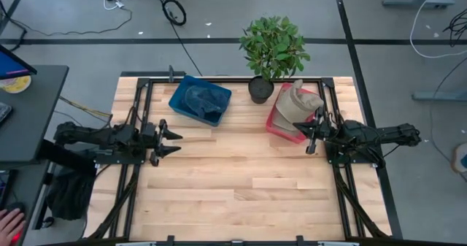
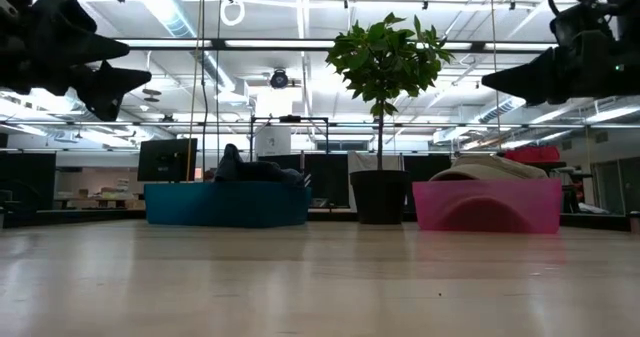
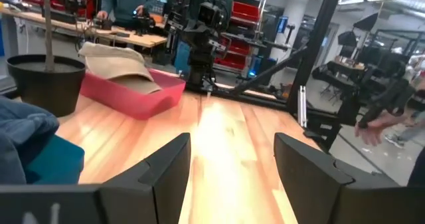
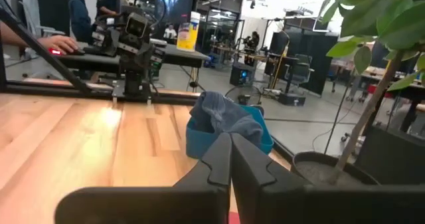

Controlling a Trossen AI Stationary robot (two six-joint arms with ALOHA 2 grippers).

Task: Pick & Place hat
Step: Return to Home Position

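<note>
A tan hat (image 1: 293,101) lies in the pink bin (image 1: 276,123) at the table's far right; the low view shows the hat (image 2: 490,167) resting on that bin's rim (image 2: 487,205). A blue-grey hat (image 1: 204,100) lies in the blue bin (image 1: 179,100) at the far left. My left gripper (image 1: 172,140) hovers open over the table's left side, pointing right, holding nothing. My right gripper (image 1: 311,136) hovers shut over the pink bin's near part, pointing left, holding nothing.
A potted plant (image 1: 271,50) stands at the far edge between the two bins, its black pot (image 1: 260,90) close to the pink bin. Bare wood (image 1: 241,180) fills the table's middle and near part. A black frame rail (image 1: 343,187) borders the table.
</note>
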